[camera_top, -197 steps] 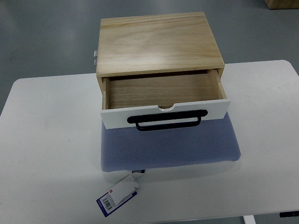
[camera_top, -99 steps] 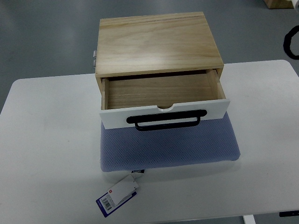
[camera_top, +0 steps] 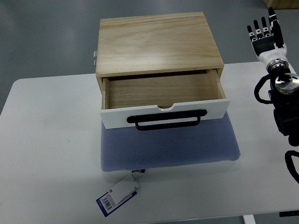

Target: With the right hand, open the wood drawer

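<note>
One hang tag (camera_top: 117, 195) w/ a barcode is lying at the near tabletop (camera_top: 46, 140) edge; its print is too small to be read. One wood drawer (camera_top: 163, 100) is sitting pulled out of its box at centre, its white front w/ one black handle (camera_top: 167, 120) overhanging a blue mat (camera_top: 170, 147). Bare tabletop is being left free both sides. The right robot hand (camera_top: 265, 35) is being held at far right, fingers extended, nothing gripped.

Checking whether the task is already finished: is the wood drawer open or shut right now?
Open. The drawer is pulled out of the wood box, its bare inside visible and nothing in it.
</note>
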Available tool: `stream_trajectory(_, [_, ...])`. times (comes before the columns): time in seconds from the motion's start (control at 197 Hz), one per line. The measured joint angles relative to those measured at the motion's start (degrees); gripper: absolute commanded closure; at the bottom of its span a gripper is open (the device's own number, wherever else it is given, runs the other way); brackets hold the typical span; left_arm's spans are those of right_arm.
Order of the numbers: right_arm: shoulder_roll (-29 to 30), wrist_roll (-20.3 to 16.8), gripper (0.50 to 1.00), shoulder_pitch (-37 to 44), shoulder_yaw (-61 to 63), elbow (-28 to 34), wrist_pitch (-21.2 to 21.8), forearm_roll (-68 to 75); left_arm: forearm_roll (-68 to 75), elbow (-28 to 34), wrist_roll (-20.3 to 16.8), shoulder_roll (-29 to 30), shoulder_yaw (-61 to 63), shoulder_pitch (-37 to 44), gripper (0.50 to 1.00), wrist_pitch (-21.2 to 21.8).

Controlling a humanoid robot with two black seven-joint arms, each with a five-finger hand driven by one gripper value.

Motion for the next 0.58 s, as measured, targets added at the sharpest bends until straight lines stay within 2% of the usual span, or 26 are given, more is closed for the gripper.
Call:
stream_trajectory(0.172, [0.1, -1.5, 0.554, -0.3, -2.2, -0.1, 5.1, -0.9, 0.0, 0.0, 0.0, 0.0, 0.0, 0.0, 0.5, 0.0])
stream_trajectory(0.583, [-0.2, -1.0, 0.554, -0.3, -12.4, -0.6, 7.3, -0.9, 0.0, -0.2, 0.0, 0.0, 0.0, 0.0, 0.5, 0.0])
